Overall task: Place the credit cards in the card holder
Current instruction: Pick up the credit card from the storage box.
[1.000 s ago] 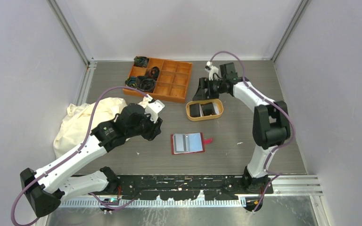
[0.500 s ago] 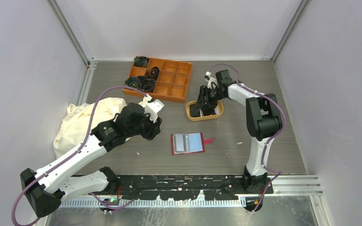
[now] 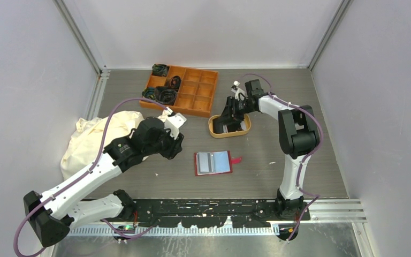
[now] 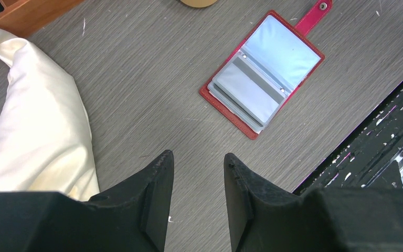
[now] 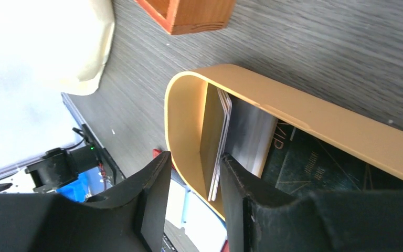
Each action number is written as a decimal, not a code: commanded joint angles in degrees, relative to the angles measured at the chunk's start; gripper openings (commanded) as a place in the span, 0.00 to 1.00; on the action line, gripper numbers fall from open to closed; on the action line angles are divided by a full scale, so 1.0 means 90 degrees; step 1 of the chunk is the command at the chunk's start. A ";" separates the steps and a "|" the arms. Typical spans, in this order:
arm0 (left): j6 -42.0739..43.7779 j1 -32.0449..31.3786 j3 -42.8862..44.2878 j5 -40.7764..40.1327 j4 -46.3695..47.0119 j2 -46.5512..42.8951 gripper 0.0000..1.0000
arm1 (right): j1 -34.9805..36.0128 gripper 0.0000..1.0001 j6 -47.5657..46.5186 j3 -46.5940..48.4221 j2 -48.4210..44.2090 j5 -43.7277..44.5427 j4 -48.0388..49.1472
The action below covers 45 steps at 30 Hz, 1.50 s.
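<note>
The right pincer (image 5: 194,160), half-closed astride one wall of the tray (image 5: 304,113) and the upright credit cards (image 5: 216,142), grip unclear, risks lifting the tray too.

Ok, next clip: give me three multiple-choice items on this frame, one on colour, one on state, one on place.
1. The card holder's cover is: A red, B black, C tan.
2. The card holder is: A snapped shut, B lying open with pockets up, C standing on edge.
3. The right gripper is: A over the card holder, B at the tan oval tray, C parked by its base.

Answers: A, the red edge and snap tab show. B, the grey and light-blue pockets face the camera. B, its tips sit at the credit cards standing in the tray.
</note>
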 commanded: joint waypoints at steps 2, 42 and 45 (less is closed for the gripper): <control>0.0086 0.0034 0.0020 -0.0067 0.0133 -0.0022 0.41 | 0.0035 0.44 0.0481 0.0018 -0.0125 -0.0740 0.0576; 0.0070 0.0131 0.0017 0.0014 0.0137 0.0064 0.41 | 0.0138 0.45 0.0235 0.0279 0.0146 -0.0802 0.0042; 0.0065 0.0133 0.0020 0.0026 0.0135 0.0075 0.41 | 0.0077 0.44 0.0248 0.0262 0.0102 -0.1026 0.0100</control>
